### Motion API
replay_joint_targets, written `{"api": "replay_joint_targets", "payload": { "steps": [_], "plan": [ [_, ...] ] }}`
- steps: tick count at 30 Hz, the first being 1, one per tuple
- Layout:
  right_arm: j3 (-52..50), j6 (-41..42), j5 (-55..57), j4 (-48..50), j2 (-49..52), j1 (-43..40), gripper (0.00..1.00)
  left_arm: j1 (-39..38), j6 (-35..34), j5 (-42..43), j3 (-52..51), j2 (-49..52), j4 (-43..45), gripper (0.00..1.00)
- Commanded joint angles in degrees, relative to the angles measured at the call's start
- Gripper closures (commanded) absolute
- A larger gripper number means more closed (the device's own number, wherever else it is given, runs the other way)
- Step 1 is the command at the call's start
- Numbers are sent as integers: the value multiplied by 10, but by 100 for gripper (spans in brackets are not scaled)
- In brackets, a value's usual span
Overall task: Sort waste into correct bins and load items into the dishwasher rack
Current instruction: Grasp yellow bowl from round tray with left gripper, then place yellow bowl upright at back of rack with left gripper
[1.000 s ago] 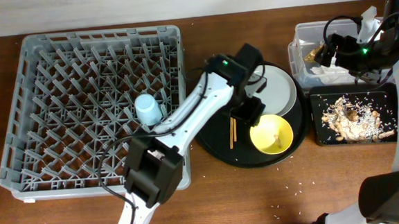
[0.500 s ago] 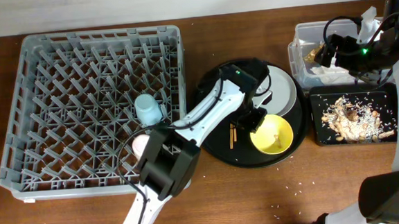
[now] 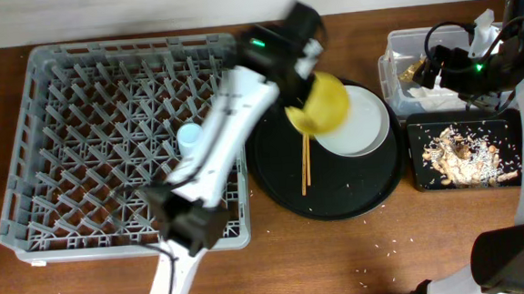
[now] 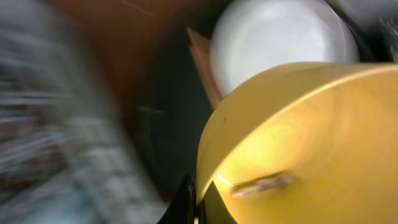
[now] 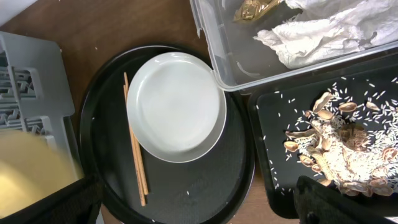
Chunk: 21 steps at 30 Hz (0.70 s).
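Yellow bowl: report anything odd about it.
The yellow bowl hangs tilted over the edge of the round black tray, its rim pinched by the left gripper. A pale food scrap is stuck to its inner wall, so it looks not fully emptied.

In the dishwasher rack (image 3: 106, 129), the left and middle pegs stand free; the light blue cup (image 3: 191, 140) and the left arm (image 3: 233, 121) crowd its right side. The yellow bowl (image 3: 321, 105) overhangs the upper left of the round black tray (image 3: 356, 196), whose lower half lies mostly bare.

No writing can be read (labels neither).
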Motion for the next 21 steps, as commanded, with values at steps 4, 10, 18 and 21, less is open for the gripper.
{"api": "replay_joint_targets", "payload": {
  "steps": [4,10,18,21],
  "plan": [
    [-1,-2,5,0,2,0,1,92,-27,-449,-2,-19,47,99],
    [-1,-2,5,-1,2,0,1,112,-73,-612,-77,45,138,99],
    [-1,-2,18,-1,3,0,1,102,-121,-659,-91,103,144,99],
    [-1,-2,20,0,3,0,1,99,-125,-655,-91,103,146,99]
  ]
}}
